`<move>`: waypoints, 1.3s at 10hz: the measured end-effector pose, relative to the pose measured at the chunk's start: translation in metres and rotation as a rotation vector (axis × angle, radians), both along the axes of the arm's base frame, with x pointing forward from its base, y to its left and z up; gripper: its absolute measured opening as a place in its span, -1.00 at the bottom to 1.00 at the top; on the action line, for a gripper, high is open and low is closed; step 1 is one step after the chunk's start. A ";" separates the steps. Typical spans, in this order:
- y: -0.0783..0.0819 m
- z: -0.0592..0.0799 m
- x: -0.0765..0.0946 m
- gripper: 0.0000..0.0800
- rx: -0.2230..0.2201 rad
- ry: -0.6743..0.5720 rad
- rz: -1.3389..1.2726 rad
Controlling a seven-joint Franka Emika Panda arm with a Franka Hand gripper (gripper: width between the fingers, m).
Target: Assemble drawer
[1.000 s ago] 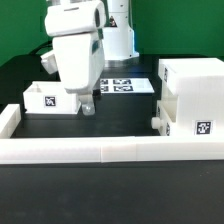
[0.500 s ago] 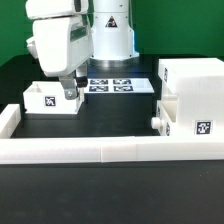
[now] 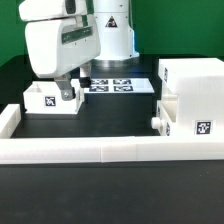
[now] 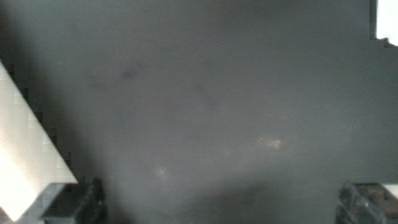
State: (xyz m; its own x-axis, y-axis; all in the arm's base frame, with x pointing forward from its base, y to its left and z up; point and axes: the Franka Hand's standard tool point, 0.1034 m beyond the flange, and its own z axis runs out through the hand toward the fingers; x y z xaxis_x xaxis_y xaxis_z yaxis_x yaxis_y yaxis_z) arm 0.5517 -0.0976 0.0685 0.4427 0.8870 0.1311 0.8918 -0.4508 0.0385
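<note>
A small white open-top tray (image 3: 45, 100) with a tag stands at the exterior view's left. The tall white housing (image 3: 195, 80) stands at the right, with a second tray (image 3: 180, 118) set in its lower part, a knob on its front. My gripper (image 3: 68, 95) hangs low at the left tray's right end, its body hiding part of the tray. In the wrist view the gripper (image 4: 222, 205) is open and empty, its fingertips (image 4: 71, 202) wide apart over dark table. A white edge (image 4: 18, 130), likely the tray's wall, runs beside one finger.
The marker board (image 3: 118, 84) lies flat behind the gripper, by the arm's base. A low white wall strip (image 3: 100, 150) borders the table's front and left side. Dark table lies between the left tray and the housing.
My gripper has moved toward the exterior view's left, from beside the left tray's right end to over that end. The trays and housing have not moved.
</note>
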 end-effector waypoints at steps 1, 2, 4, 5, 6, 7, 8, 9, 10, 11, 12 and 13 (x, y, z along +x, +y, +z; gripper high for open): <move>-0.005 0.003 -0.007 0.62 0.006 0.016 -0.134; -0.006 0.005 -0.013 0.62 0.009 0.029 -0.226; -0.009 0.008 -0.022 0.62 0.017 0.040 -0.346; -0.008 0.008 -0.023 0.62 0.033 0.048 -0.427; -0.007 0.008 -0.022 0.62 0.043 0.055 -0.494; -0.006 0.008 -0.022 0.62 0.048 0.060 -0.539; -0.006 0.008 -0.022 0.62 0.052 0.063 -0.571; -0.005 0.008 -0.022 0.62 0.064 0.071 -0.649; -0.003 0.008 -0.022 0.62 0.074 0.073 -0.735; 0.003 0.007 -0.025 0.62 0.081 0.066 -0.832; 0.004 0.005 -0.035 0.62 0.093 0.083 -0.948; 0.003 0.003 -0.047 0.62 0.096 0.104 -1.058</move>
State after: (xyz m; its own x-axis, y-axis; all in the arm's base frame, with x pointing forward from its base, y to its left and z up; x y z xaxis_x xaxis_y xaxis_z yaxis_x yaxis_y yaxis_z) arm 0.5045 -0.0947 0.0715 0.9947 0.0326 0.0975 0.0417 -0.9949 -0.0923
